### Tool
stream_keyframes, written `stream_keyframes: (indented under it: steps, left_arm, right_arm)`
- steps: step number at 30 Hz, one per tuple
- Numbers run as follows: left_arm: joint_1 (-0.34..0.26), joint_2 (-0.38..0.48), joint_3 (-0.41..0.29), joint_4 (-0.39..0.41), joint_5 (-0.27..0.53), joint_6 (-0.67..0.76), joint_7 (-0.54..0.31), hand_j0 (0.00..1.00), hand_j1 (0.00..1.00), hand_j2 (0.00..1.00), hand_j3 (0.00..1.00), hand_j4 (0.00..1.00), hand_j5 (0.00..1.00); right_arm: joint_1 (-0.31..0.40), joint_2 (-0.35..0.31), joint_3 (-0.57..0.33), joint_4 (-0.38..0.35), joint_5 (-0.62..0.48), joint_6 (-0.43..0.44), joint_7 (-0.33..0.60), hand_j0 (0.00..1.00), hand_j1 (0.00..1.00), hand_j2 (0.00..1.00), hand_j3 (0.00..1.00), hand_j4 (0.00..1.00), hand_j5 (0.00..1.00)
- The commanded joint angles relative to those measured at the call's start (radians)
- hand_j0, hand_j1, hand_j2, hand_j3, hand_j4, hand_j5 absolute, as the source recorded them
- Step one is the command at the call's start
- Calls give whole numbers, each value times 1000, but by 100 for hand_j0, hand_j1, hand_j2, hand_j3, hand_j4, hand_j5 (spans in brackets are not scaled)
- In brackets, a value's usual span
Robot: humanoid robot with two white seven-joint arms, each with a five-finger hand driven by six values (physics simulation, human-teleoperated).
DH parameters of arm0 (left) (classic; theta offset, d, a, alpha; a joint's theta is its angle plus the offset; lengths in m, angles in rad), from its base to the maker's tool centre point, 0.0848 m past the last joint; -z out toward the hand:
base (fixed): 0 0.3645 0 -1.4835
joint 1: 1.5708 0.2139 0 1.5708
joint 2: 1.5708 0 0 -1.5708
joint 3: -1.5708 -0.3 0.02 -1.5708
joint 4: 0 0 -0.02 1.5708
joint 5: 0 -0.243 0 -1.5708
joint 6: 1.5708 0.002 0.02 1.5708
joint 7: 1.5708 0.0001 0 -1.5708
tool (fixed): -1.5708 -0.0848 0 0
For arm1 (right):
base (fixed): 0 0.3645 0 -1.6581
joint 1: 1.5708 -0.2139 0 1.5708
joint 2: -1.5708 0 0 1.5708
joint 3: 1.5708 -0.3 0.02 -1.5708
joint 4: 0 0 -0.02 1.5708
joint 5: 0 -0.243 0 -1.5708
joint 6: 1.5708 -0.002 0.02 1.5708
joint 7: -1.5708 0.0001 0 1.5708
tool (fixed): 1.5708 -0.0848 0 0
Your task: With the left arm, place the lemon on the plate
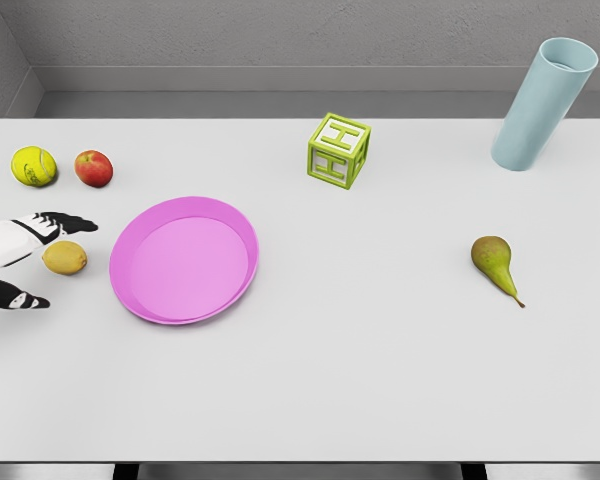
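Short gap between lemon [65, 258] and plate [184, 260] rim lies open to my left hand [30, 255]. Tennis ball [34, 166], apple [94, 168] crowd far side. Near side bare table [330, 380].

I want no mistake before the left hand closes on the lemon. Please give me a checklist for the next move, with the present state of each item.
1. Left hand at the lemon, fingers spread around it: ok.
2. Lemon already gripped: not ok, fingers not yet closed.
3. Pink plate empty: ok.
4. Plate close beside lemon, nothing between: ok.
5. Apple and tennis ball apart from the hand: ok.
6. Right arm out of the way: ok, not visible.
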Motion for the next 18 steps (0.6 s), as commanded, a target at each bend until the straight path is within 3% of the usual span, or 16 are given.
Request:
stream_keyframes:
  steps: [1,5,7,9,13,15,18]
  left_arm:
    - [0,0,4,-3,5,1,0,100,100,100,100,100,100]
    - [-2,0,7,14,-39,1,-9,100,100,100,100,100,100]
    - [-17,-33,13,69,-41,1,-112,100,100,100,100,100,100]
    - [-17,-96,82,92,-41,1,-224,100,100,100,100,100,100]
    - [-17,-87,73,101,-41,1,-229,100,100,100,100,100,100]
    - [-28,-85,65,147,-44,1,-232,100,100,100,100,100,100]
    - [-207,-89,-103,183,-80,1,-230,100,100,100,100,100,100]
  right_arm:
    - [0,0,-2,-1,0,-3,0,100,100,100,100,100,100]
    - [3,0,1,1,0,2,0,100,100,100,100,100,100]
    - [3,0,3,1,0,2,0,100,100,100,100,100,100]
    - [3,0,1,1,0,2,0,100,100,100,100,100,100]
    - [3,0,1,1,0,2,0,100,100,100,100,100,100]
    - [3,0,1,1,0,2,0,100,100,100,100,100,100]
    - [3,0,1,1,0,2,0,100,100,100,100,100,100]
